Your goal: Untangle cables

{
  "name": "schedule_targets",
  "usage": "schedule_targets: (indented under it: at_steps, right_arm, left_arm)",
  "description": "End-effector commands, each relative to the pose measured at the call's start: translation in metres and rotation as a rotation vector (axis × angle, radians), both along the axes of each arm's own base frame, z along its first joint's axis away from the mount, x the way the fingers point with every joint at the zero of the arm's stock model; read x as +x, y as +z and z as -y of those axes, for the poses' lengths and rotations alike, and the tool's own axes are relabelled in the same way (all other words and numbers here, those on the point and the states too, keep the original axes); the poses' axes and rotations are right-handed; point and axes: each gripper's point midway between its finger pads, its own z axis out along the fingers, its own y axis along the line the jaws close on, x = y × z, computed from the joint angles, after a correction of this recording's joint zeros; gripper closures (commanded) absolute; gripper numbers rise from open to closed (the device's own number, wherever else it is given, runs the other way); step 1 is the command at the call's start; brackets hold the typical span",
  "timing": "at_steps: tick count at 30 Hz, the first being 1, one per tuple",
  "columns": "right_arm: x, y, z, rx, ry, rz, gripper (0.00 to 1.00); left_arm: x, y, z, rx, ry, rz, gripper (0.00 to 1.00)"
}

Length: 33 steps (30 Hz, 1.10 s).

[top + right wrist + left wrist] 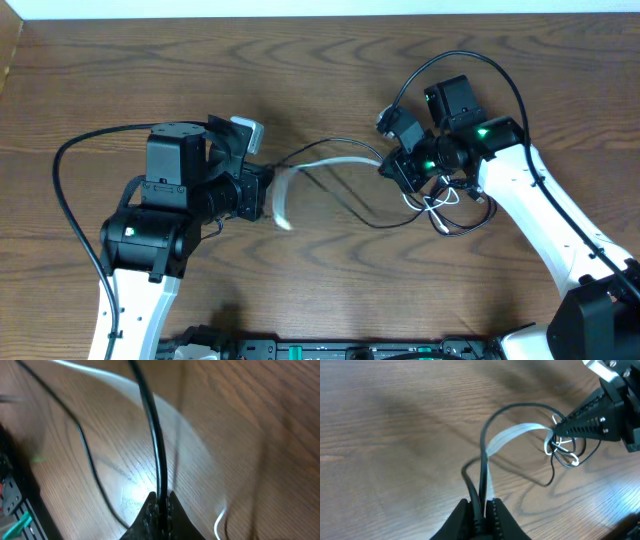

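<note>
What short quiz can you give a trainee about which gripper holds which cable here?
1. True or false: the left gripper is shut on the black cable and the white cable together.
2. The right gripper is shut on: A) the black cable, B) only a white cord, C) nothing.
3. Fill in: the small tangled loops lie beside the ____ gripper.
Key: 1 false; 2 A; 3 right.
</note>
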Motion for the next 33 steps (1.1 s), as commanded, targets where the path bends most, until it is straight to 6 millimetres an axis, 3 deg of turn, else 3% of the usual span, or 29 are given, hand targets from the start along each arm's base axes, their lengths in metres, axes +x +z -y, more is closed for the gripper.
schedule_targets:
  at_steps: [1,8,15,21,27,33]
  right_arm:
    - [-0.001,0.008,-0.006,0.027,-0.018,0.003,0.99]
    - [0.011,0.046,-0.004,0.072,-0.077,0.129,0.99]
    - [0.025,0.086,0.021,0.038,-0.264,0.274,0.99]
    - [0.025,0.119,0.048,0.0,-0.402,0.389,0.99]
    - [0.025,0.132,0.073,-0.075,-0.493,0.463,0.99]
    - [0.026,0.133,0.076,-0.069,-0.538,0.456,0.99]
  left_arm:
    - [-0.004,0.001,0.002,-0.007,-0.018,0.004,0.75]
    - [-0.004,0.0,0.002,-0.006,-0.018,-0.002,0.62]
    - [-0.004,-0.004,0.002,-0.005,-0.018,-0.013,0.58]
    - [-0.007,-0.022,0.013,-0.039,-0.073,-0.077,0.58]
    - [-0.004,-0.047,0.018,-0.054,-0.092,-0.164,0.56]
    - [0.004,-0.066,0.023,-0.045,-0.101,-0.225,0.56]
